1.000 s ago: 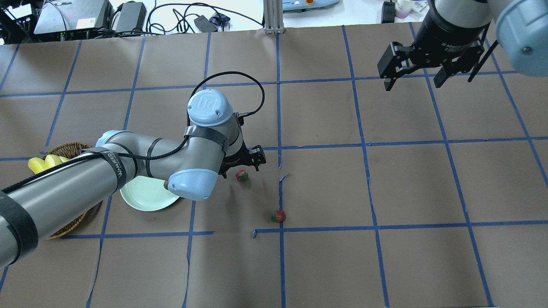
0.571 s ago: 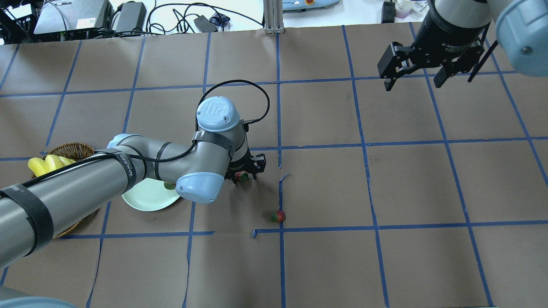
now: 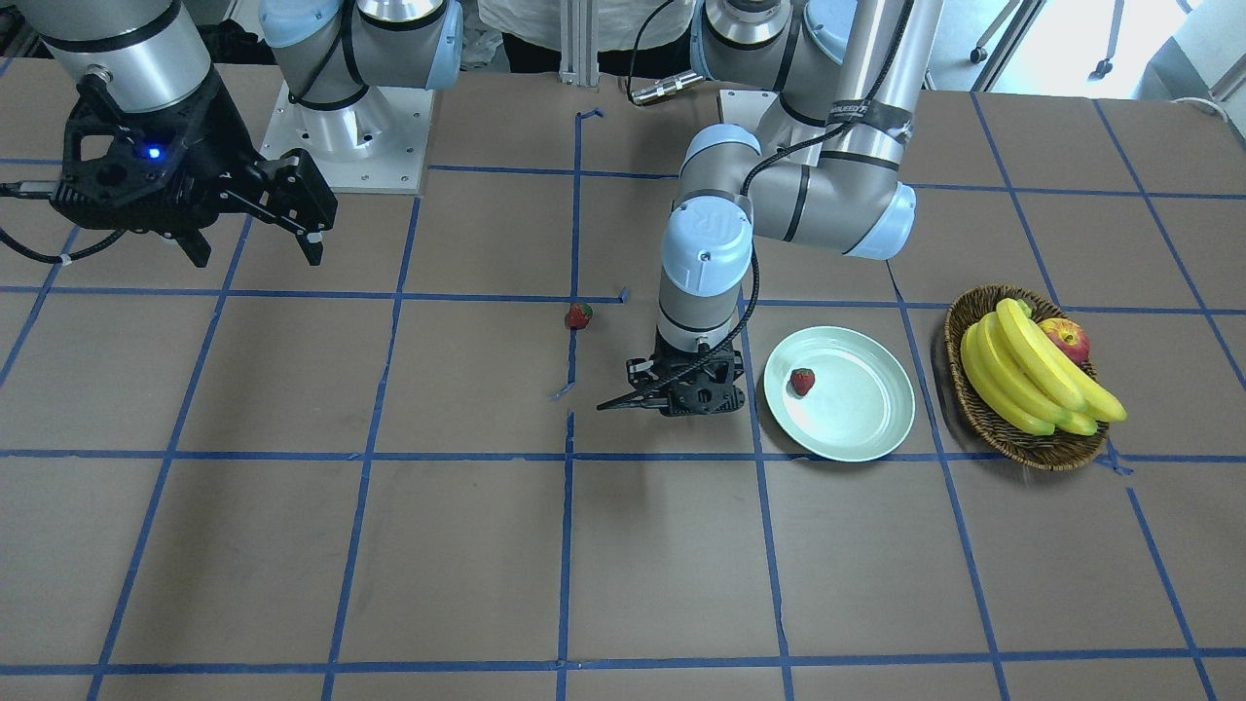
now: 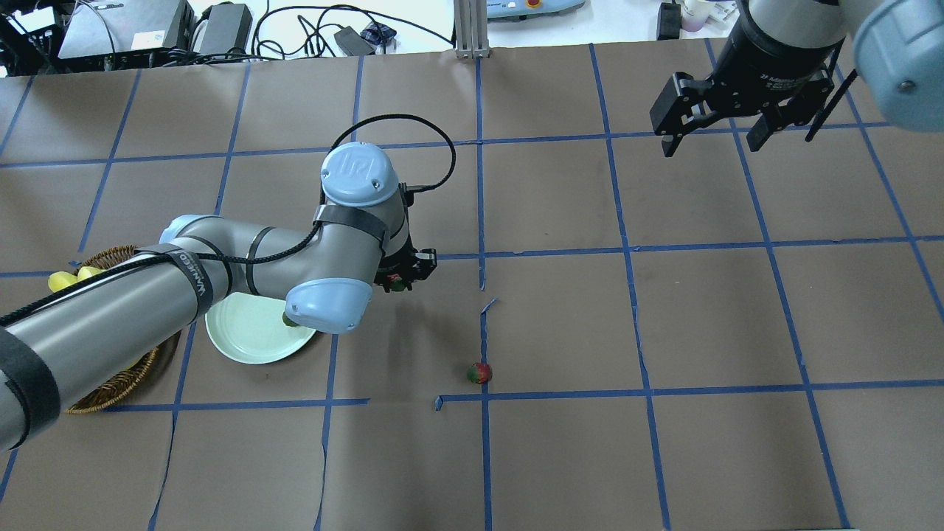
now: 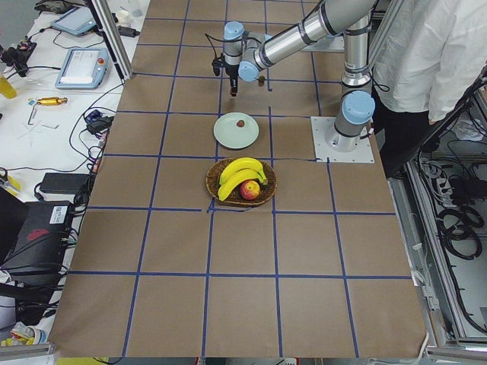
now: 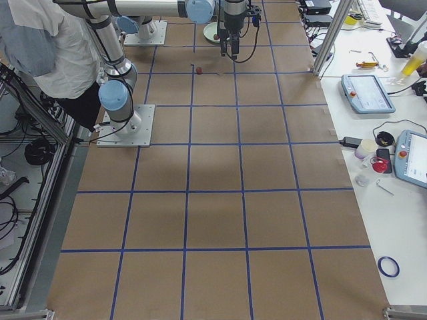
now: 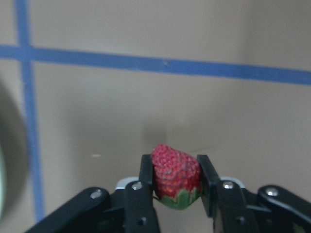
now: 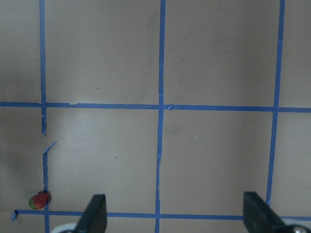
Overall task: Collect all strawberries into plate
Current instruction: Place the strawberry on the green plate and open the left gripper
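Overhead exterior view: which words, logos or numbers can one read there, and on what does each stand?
"UR": logo on the left arm's blue joint cap.
Black strap on the left arm: white print, too blurred to read.
Right arm's wrist: white print, too small to read.

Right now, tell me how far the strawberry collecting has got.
Done: one strawberry lies in the plate. In hand: the left gripper is shut on a second strawberry, beside the plate and not yet over it. Left: a third strawberry sits on the table by a blue tape line. The right gripper hangs open, away from it.
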Action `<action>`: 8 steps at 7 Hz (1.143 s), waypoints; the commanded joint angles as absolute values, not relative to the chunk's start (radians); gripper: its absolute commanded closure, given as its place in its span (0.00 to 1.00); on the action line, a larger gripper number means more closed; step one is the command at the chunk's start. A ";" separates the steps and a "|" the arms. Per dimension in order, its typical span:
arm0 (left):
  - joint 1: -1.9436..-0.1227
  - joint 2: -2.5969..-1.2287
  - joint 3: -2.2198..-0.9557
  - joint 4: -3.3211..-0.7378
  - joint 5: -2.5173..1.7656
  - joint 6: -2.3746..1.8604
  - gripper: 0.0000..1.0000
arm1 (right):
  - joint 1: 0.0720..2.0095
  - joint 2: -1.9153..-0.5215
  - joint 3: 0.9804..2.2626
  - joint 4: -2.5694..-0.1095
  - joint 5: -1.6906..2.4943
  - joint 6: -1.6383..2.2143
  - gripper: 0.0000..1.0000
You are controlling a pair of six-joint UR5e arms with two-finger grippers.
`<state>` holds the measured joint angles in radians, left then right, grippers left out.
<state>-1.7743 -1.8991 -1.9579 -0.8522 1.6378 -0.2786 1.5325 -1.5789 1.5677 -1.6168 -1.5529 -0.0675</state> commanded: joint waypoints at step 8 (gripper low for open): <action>-1.422 -1.815 -2.092 -0.985 1.732 0.150 0.97 | 1.532 -1.586 1.589 -1.623 -1.552 -0.066 0.00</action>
<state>-1.4238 -1.8132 -2.0611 -0.9883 1.7488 0.1411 1.5324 -1.5861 1.5899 -1.6229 -1.5524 -0.0660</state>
